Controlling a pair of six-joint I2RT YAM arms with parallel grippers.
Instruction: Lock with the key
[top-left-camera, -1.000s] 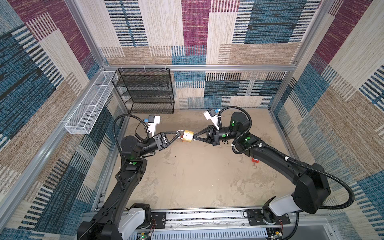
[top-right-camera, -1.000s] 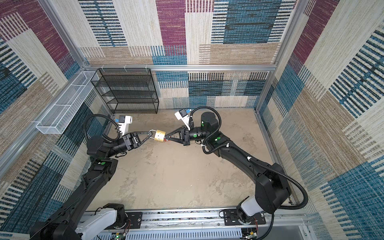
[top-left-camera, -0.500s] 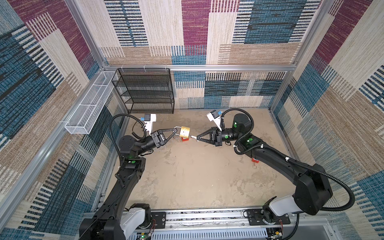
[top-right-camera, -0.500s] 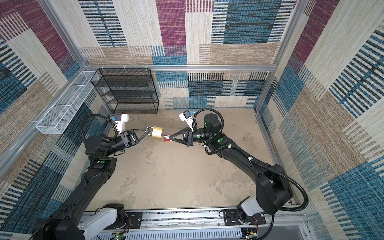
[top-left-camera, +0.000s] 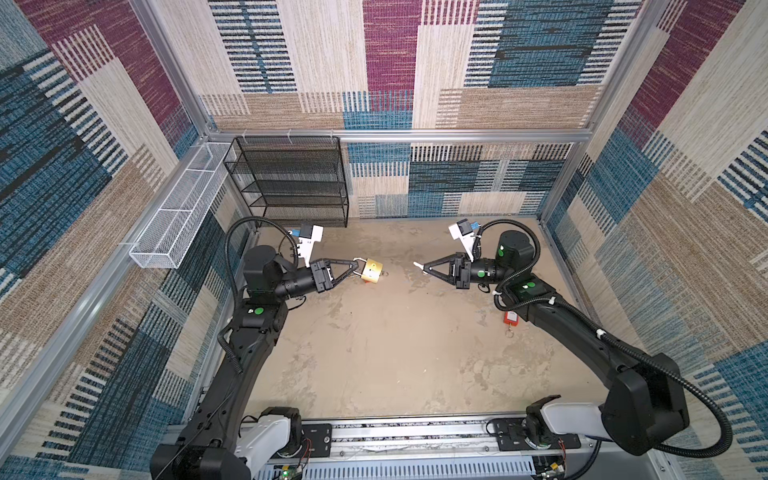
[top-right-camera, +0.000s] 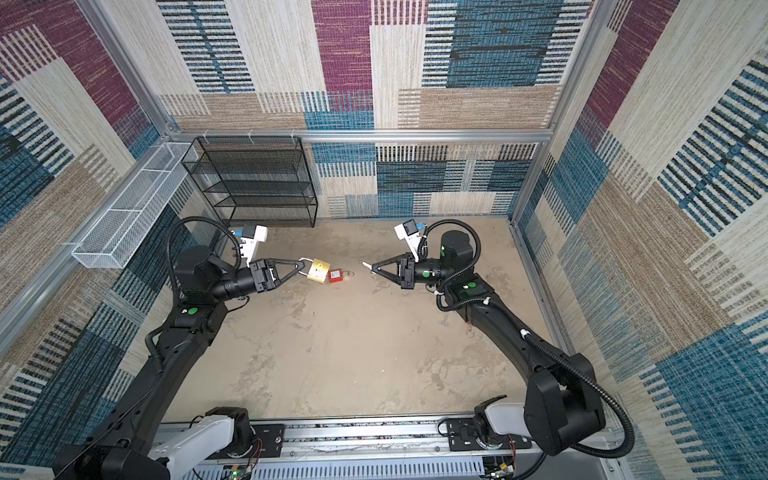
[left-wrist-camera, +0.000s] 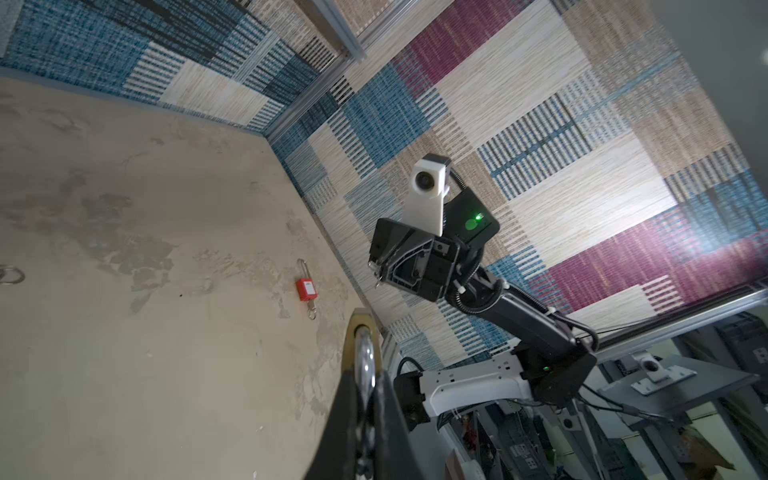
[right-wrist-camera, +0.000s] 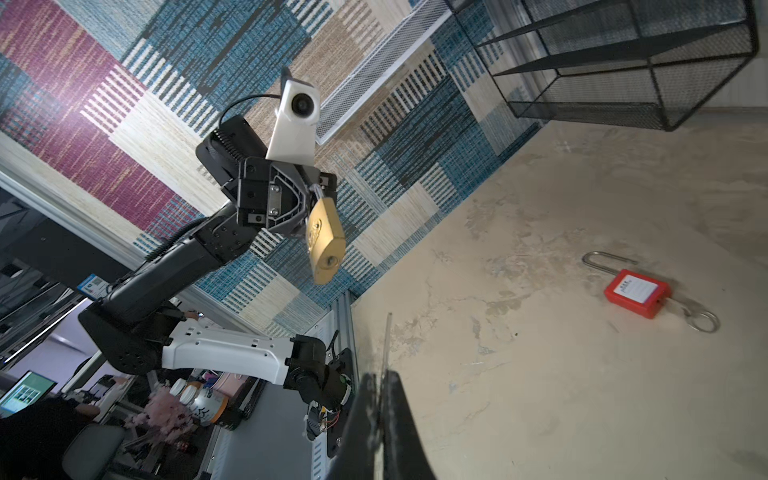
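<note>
The left pincer (top-left-camera: 357, 266) is clenched on the shackle (left-wrist-camera: 366, 357) of the brass padlock (top-left-camera: 371, 271) above the table (top-left-camera: 374, 353), the right pincer (top-left-camera: 423, 267) on the key (right-wrist-camera: 388, 334) at its 3 o'clock, well apart; a glancing key could swing the dangling lock aside.

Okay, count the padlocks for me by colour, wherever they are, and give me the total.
brass padlock: 1, held off the surface by the left gripper
red padlock: 2, one lying just beyond the brass one, another lying further right in a top view
total: 3
</note>
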